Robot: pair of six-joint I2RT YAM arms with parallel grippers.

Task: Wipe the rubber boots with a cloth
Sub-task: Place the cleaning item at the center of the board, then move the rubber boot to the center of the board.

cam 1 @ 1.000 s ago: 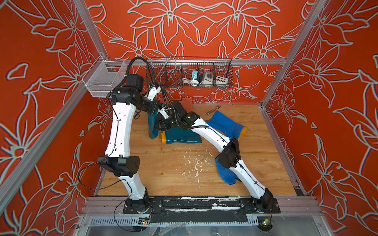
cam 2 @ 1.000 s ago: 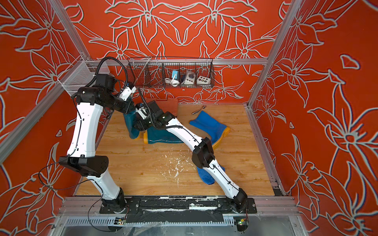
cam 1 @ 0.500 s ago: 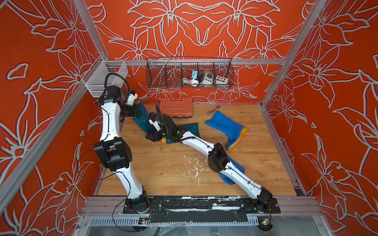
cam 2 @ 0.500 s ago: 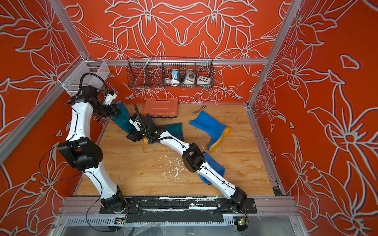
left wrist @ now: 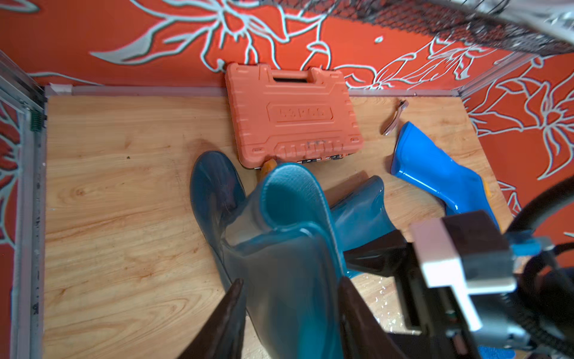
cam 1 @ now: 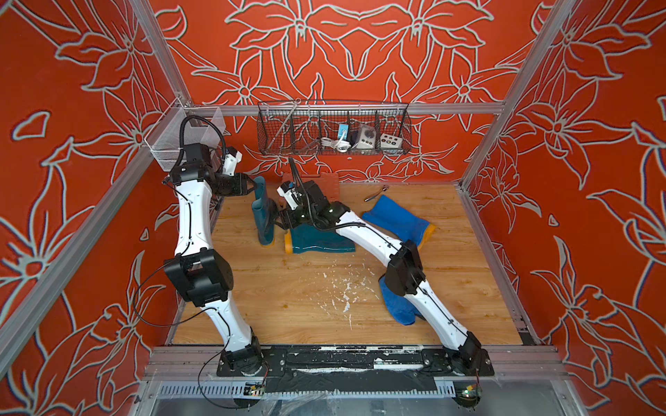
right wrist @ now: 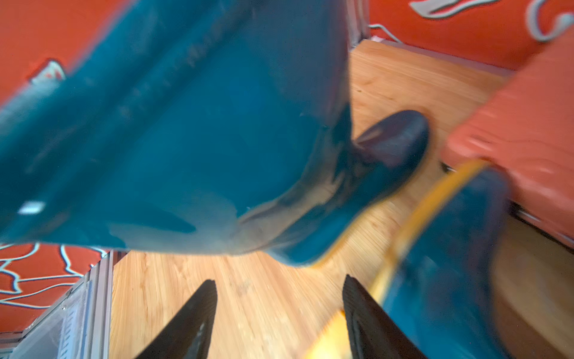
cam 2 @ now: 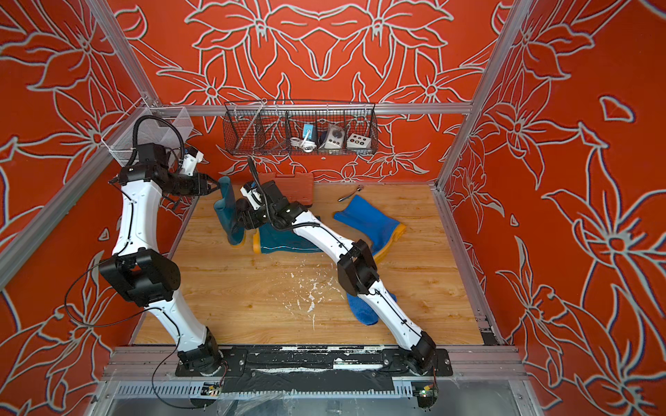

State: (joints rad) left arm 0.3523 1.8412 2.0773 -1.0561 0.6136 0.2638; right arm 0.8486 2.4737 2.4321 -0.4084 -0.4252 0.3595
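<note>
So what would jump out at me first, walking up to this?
The red walls with big pale flower outlines, on every side. Then two white-and-black robot arms lean in from the front and meet at a glossy dark teal rubber boot standing upright at the back left. A glossy bright blue rubber boot lies on its side further right.

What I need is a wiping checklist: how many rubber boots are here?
4: an upright dark teal boot at back left, a lying dark teal boot beside it, a bright blue boot lying farther right, and another blue boot nearer the front. That last one is partly hidden under the right arm.
</note>
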